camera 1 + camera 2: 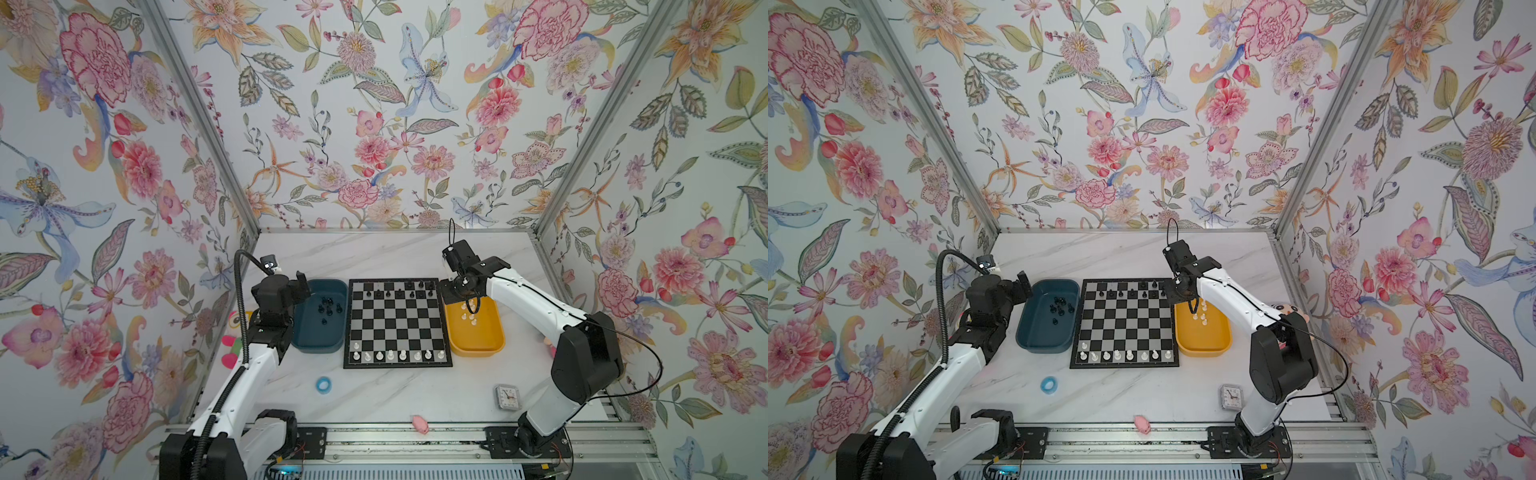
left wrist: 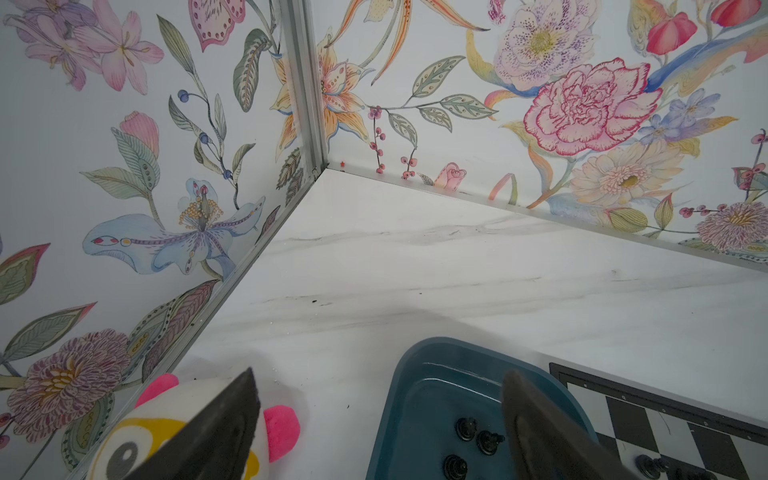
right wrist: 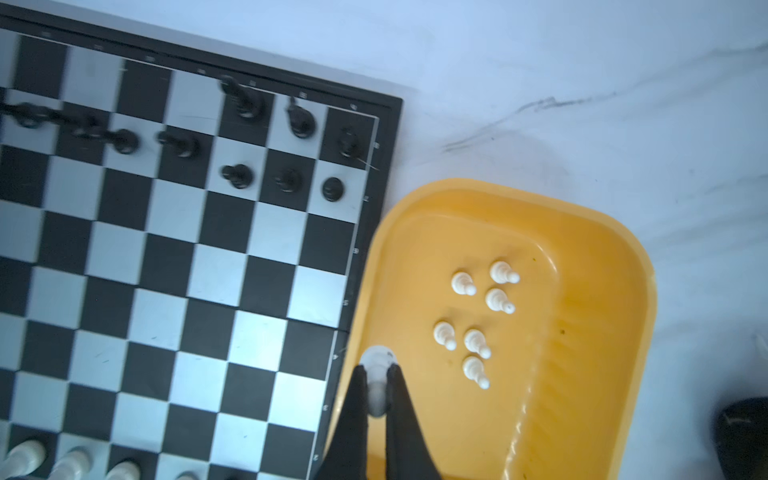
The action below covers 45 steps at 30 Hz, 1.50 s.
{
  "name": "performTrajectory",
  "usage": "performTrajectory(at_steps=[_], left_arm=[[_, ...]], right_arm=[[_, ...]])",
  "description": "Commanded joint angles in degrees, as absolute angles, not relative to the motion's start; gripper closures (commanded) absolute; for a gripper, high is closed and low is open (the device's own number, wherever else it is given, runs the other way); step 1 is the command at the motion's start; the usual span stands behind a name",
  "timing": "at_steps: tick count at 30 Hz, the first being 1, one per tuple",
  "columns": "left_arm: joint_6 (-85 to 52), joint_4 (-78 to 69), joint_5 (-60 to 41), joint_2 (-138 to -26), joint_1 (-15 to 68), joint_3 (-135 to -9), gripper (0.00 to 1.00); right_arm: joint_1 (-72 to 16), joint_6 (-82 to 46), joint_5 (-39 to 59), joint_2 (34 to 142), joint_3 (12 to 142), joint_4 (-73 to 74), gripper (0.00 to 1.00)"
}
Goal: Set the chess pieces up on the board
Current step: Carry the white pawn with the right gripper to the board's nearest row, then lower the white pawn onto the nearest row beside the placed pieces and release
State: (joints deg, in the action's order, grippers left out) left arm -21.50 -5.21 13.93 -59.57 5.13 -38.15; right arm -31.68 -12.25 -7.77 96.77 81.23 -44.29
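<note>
Marble-look table (image 1: 374, 399) inside a booth, so picture that. Right at the front edge lay a little pink toy (image 1: 420, 424), then a small clock (image 1: 507, 397) and a blue ring (image 1: 323, 385).

Behind those, the board (image 1: 397, 328) sat flat mid-table. White chess pieces (image 1: 390, 355) lined its near row, with one more a row ahead at the left end. Black chess pieces (image 1: 409, 294) were scattered over the two far rows, with gaps.

A teal bin (image 1: 318, 347) was just beside the board on the left, with a few black men (image 1: 328, 309) loose in it. A yellow bin (image 1: 478, 347) sat just beside it on the right.

The right claw (image 3: 376, 390) hung over the yellow bin's board-side edge, pinching a white piece (image 3: 376, 363) between its fingers. Six more white ones (image 3: 476, 316) sat loose in that bin.

The left claw (image 2: 379, 372) was spread wide and held nothing. It hovered at the teal bin's far left corner, next to a plush toy (image 2: 166, 432).

Furthest back, floral wallpaper (image 1: 395, 124) covered the walls.
</note>
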Motion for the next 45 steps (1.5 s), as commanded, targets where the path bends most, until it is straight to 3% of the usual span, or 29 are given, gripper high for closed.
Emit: performTrajectory(at_steps=[1, 16, 30, 45], left_arm=[[-21.22, -6.05, 14.37, -57.94, 4.66, -37.06, 0.08], [-20.73, -6.08, 15.47, -54.78, 4.65, -35.35, 0.07], [-20.81, -6.48, 15.03, -54.46, 4.66, -35.06, 0.07], [-20.99, -6.95, 14.50, -53.93, 4.58, -34.34, 0.07]], right_arm=[[-36.18, -12.36, -8.46, 96.59, 84.65, -50.64, 1.00], [-53.54, -15.29, 2.40, 112.28, 96.20, -50.57, 1.00], [-57.78, -16.43, 8.74, 119.06, 100.63, -49.04, 1.00], [-58.71, -17.55, 7.39, 121.72, 101.77, -48.96, 1.00]])
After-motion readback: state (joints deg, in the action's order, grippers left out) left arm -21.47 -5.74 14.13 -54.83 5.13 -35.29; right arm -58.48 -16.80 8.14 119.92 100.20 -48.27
